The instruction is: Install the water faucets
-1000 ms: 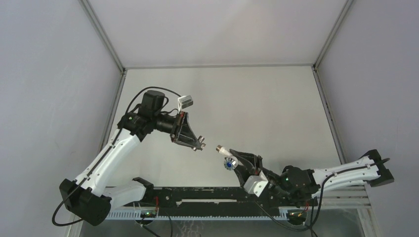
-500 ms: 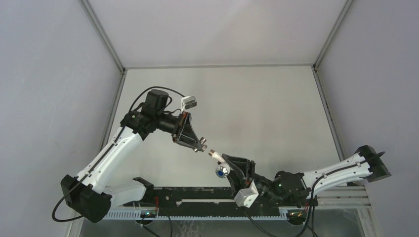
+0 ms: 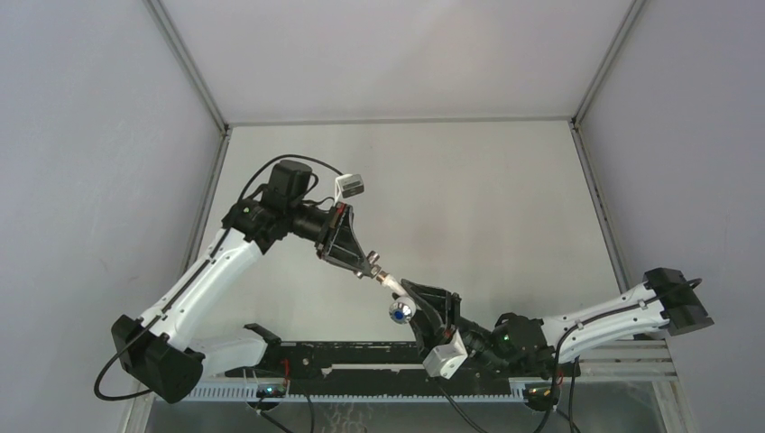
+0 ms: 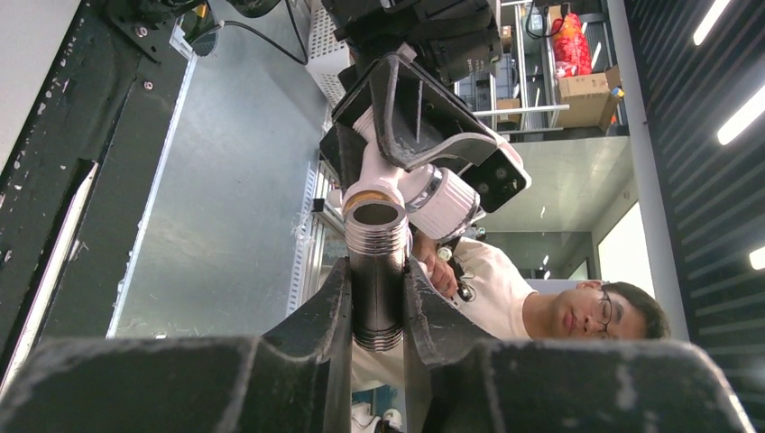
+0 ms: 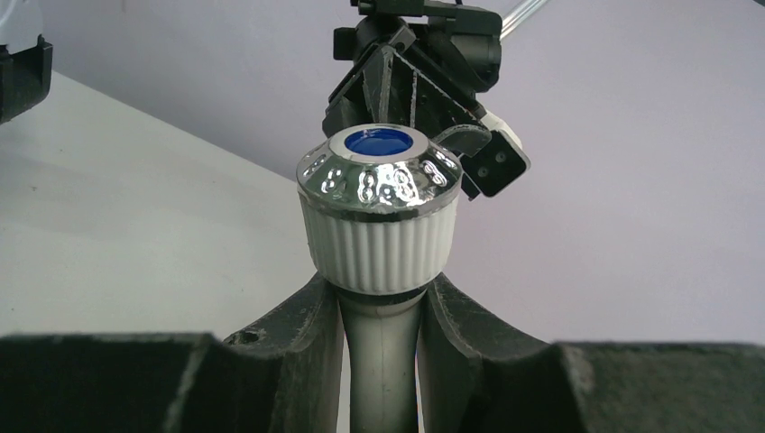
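Since a second ago the two arms have closed the gap between them. The right arm has swung left and forward and the left arm has hardly moved, so the parts that were apart now meet in the air over the near middle of the counter (image 3: pixel 505 198).

The left claw (image 3: pixel 372 270) is clamped on the grey metal fitting (image 4: pixel 376 271). Its fingers press both sides of the threaded tube, whose open mouth points at the other arm.

The right claw (image 3: pixel 412 299) is clamped on the white tap piece (image 4: pixel 397 185), gripping its stem just below the knob (image 5: pixel 379 216). The knob is ribbed and white, with a shiny dimpled cap and a blue centre, and it sticks out sideways from that claw.

In the left wrist view the tap's collared end sits right at the mouth of the fitting, in line with it. Whether the two are threaded together or only touching I cannot tell. Neither part rests on the counter.
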Tool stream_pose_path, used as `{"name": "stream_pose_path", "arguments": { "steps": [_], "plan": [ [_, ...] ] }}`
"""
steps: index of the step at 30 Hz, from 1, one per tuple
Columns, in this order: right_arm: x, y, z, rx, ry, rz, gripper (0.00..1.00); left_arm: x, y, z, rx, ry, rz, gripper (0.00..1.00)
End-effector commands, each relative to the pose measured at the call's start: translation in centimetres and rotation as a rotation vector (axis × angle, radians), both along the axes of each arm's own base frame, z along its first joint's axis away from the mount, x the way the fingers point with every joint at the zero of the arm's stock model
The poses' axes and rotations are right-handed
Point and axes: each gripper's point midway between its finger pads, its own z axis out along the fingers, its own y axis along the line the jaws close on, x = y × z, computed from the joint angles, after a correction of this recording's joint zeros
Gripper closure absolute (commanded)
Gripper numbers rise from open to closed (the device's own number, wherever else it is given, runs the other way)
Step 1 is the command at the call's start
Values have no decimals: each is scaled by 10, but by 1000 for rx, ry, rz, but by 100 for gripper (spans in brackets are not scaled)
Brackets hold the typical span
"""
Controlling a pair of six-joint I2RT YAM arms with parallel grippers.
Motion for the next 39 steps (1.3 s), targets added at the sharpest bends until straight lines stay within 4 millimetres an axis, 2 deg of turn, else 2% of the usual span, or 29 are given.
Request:
{"name": "stream_pose_path", "arguments": {
  "steps": [1,8,15,22,25,28,30,31,34,36,39],
  "plan": [
    [4,-3,17,88,3,-1,100,-5,0,23,-60,-52,-40,100],
    [5,-1,26,140,4,-4,100,-4,-1,22,-64,-46,-53,100],
    [1,1,27,140,-3,5,100,-8,-1,29,-74,-55,-66,100],
    [2,-8,34,171,23,6,100,2,-1,27,-59,-53,-28,100],
    [18,-17,28,233,175,-23,100,26,1,18,-5,-42,88,100],
    [44,-23,5,266,445,-75,100,59,2,-11,137,-45,268,100],
    [61,-29,-8,316,640,-103,100,83,6,-42,289,-61,389,100],
    [67,-32,-14,336,734,-116,100,104,15,-64,417,-96,497,100],
    [97,-50,-25,420,956,-227,100,149,34,-100,620,-226,692,100],
    [107,-59,-27,458,1045,-273,100,175,45,-116,734,-365,788,100],
    [117,-74,-29,500,1102,-346,100,203,49,-131,895,-534,821,100]
  ]
}}
